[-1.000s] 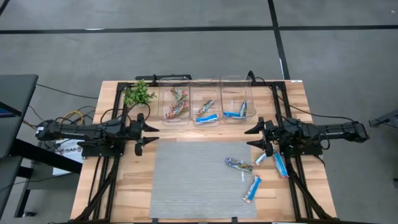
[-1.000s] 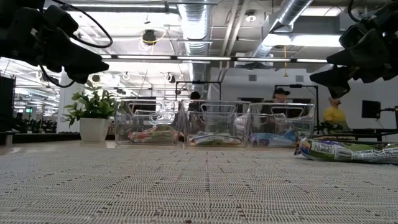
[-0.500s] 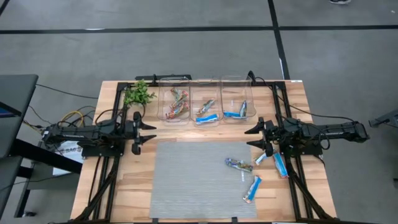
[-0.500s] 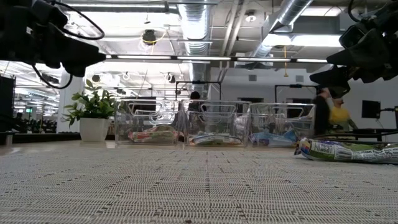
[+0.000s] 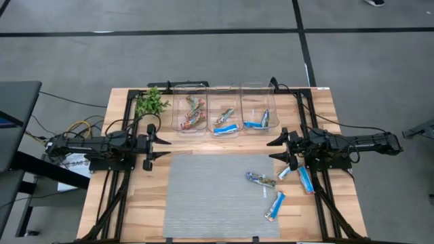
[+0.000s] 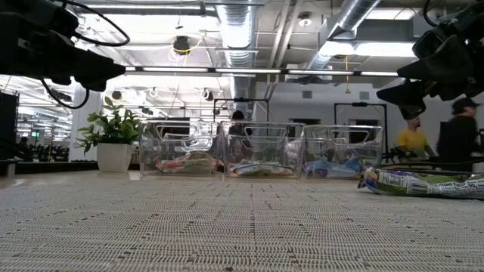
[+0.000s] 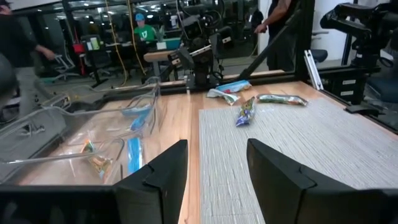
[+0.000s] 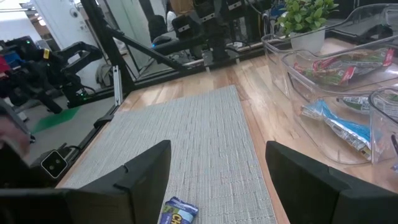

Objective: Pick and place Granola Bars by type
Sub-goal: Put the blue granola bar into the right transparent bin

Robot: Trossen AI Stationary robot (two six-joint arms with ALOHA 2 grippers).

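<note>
Several Granola Bars lie loose on the right part of the grey mat (image 5: pixel 217 196): a silvery multicoloured one (image 5: pixel 261 179), a blue-and-white one (image 5: pixel 274 205) near the front, and two blue ones (image 5: pixel 306 180) on the wood under my right arm. More bars lie in three clear bins (image 5: pixel 226 112) at the far edge. My left gripper (image 5: pixel 160 145) hovers open at the mat's left far corner, pointing level toward the right. My right gripper (image 5: pixel 274 150) hovers open at the mat's right far corner, facing it. Both wrist views show nothing between the fingers (image 7: pixel 214 180) (image 8: pixel 217 180).
A small potted plant (image 5: pixel 150 102) stands left of the bins. Black frame rails (image 5: pixel 112 196) run along both table sides. The mat's left and middle parts lie bare. People move in the room behind the table (image 6: pixel 412 140).
My left gripper has rolled a little about the line it points along, staying open above the table's left side. A person has walked across the room behind the table.
</note>
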